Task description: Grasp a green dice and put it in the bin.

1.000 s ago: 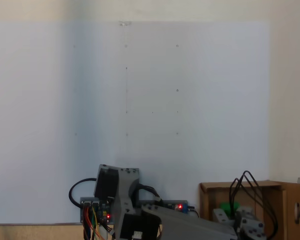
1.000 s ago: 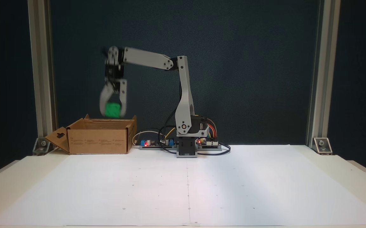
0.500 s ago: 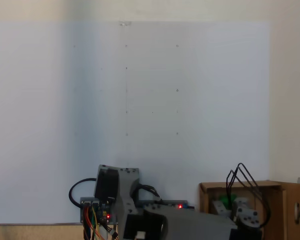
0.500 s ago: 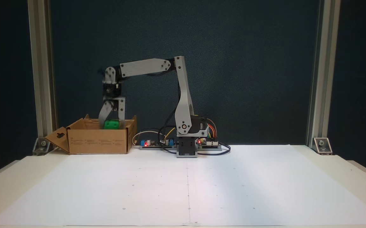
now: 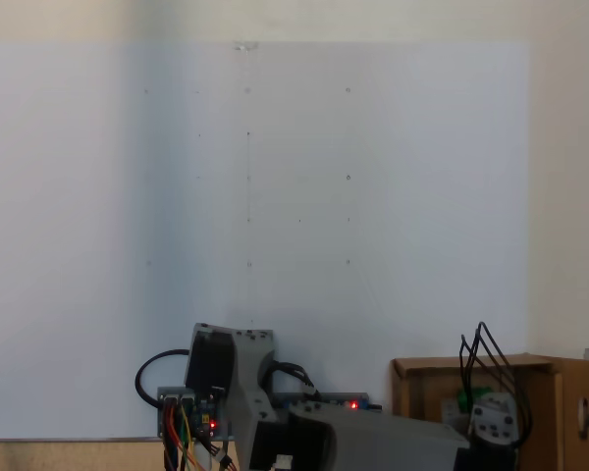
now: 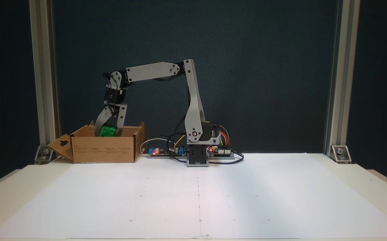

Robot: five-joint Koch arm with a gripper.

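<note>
Green dice [image 6: 106,131] sits clamped between the two fingers of the pincer [image 6: 107,133], at rim height of the bin [image 6: 103,148] and inside its raised flaps. Pincer closed on the dice, pointing down so a release should drop it straight in. Arm [image 6: 153,71] reaches sideways from its base. Table [image 6: 280,201] sheet bare in front.
</note>
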